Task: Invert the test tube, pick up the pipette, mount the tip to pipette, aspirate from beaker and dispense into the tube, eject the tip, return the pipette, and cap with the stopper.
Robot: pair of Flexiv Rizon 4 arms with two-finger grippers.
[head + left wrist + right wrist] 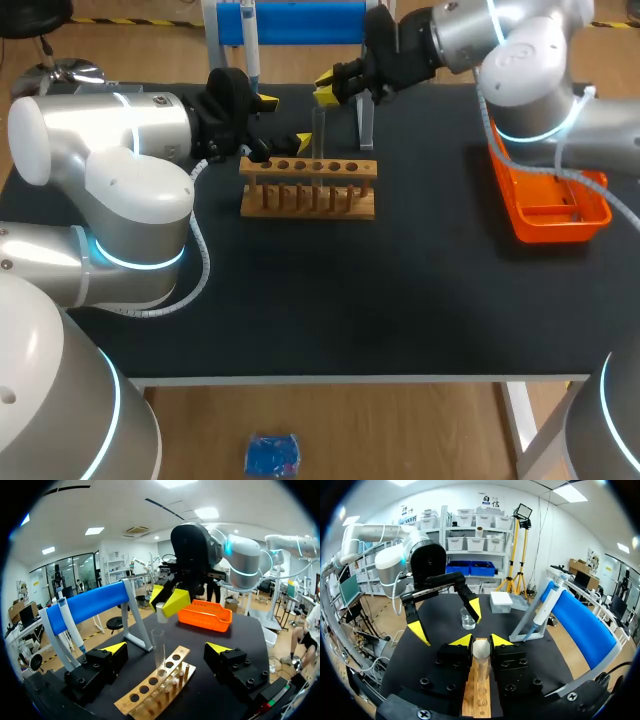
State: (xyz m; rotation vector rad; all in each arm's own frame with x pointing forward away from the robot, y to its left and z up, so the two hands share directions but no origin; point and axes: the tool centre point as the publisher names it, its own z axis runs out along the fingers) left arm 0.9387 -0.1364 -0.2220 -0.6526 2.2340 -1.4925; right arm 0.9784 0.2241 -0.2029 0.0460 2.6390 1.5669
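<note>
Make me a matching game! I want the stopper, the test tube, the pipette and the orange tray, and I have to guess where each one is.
Things:
1. stopper
2. test tube
3. pipette
4. orange tray

Places:
A. leaning on the blue stand
B. standing upright in the wooden rack
C. on the right side of the table
D. held between the fingers of the right gripper

Pairs: 1-D, 2-B, 3-A, 4-C
</note>
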